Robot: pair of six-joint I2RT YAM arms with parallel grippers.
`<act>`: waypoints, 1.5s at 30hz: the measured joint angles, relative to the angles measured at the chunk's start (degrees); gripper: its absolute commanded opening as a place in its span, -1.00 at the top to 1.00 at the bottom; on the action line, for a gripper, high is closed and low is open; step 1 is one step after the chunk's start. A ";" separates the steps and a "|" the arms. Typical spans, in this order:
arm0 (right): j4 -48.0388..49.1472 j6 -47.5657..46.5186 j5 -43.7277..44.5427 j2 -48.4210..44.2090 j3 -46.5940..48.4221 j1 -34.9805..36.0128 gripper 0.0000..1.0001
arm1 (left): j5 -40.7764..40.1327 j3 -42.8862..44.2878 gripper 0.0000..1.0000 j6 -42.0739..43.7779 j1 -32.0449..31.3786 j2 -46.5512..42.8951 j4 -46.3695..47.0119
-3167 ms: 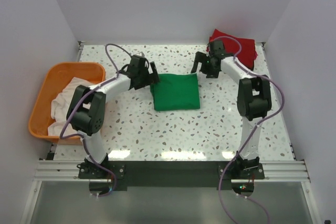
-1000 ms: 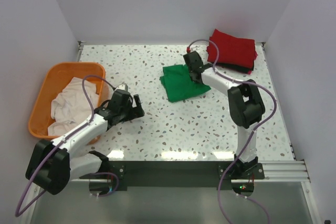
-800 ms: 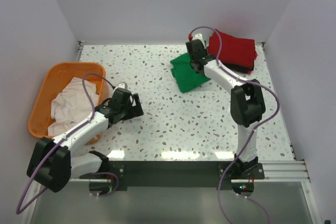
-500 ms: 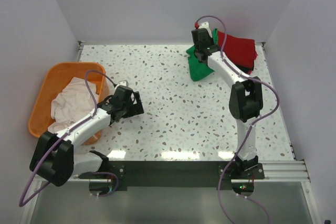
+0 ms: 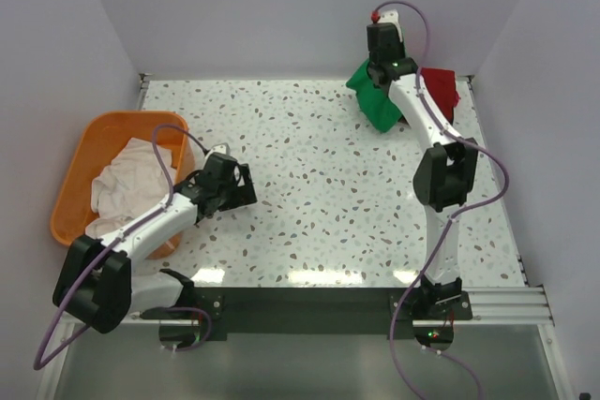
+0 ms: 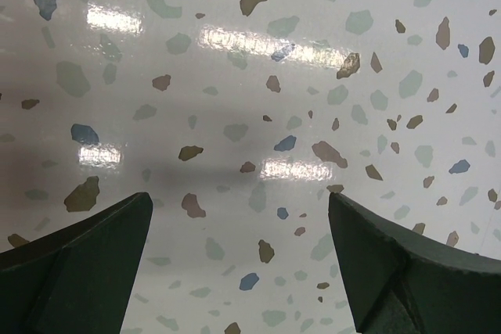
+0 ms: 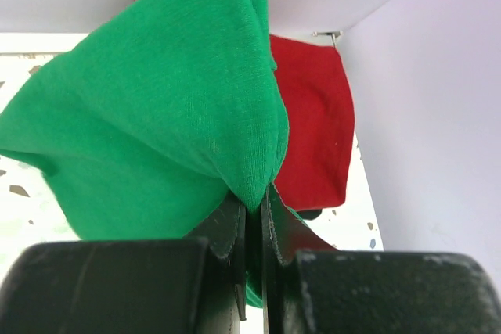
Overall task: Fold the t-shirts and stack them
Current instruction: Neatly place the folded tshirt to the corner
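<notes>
The folded green t-shirt [image 5: 373,105] is held off the worktop [image 5: 309,138] in the clenched right hand [image 5: 380,77], just beside the red t-shirt [image 5: 441,89] at the far right corner. The left hand [image 5: 242,185] is spread wide and empty. Stacking is judged in hand: squaring over the red t-shirt, lowering flat and release are called for.

Table [image 5: 319,194] — glossy white top speckled with grey, brown and blue chips, with light glare along the near edge. Orange basket [image 5: 131,120] sits at the left edge, mid-depth. Folded red tee [image 5: 442,89] lies in the far right corner — dark cloth [image 7: 313,213] shows just under its near edge.
</notes>
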 measured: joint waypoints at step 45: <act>-5.81 29.38 -25.77 11.30 8.04 -25.57 -0.97 | -0.85 4.66 -1.00 0.42 0.00 1.05 -0.92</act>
